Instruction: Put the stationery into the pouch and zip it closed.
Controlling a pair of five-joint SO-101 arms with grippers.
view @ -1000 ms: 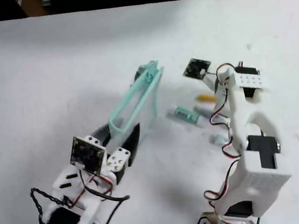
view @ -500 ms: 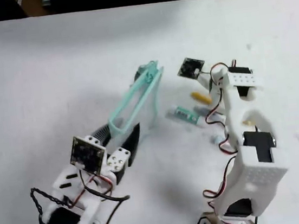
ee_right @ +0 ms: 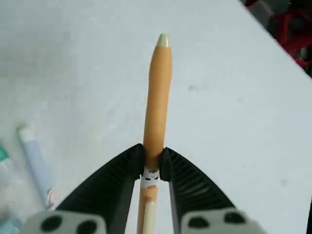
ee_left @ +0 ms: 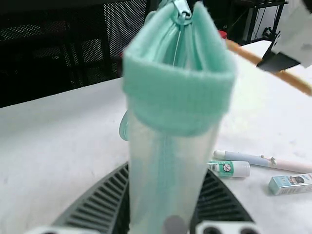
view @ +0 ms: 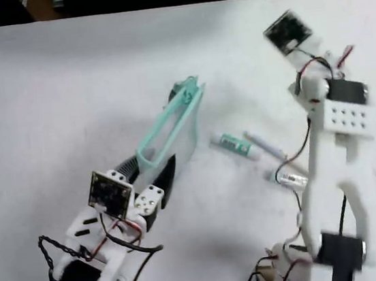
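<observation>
Swung up and back since a second ago, the right arm [view: 333, 122] stands apart from the upright pouch [view: 172, 125] in the high view; in the left wrist view the left gripper [ee_left: 165, 195] clamps the pouch; in the right wrist view the right gripper [ee_right: 152, 158] clamps an orange pen [ee_right: 158, 92] above the table [ee_right: 73, 58].

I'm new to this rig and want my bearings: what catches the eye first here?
The mint-green pouch stands out, held upright on the table by the left pincer. Next comes the orange pen clamped in the right pincer, lifted off the table. Between the arms a pale blue pen and a small tube lie loose.
</observation>
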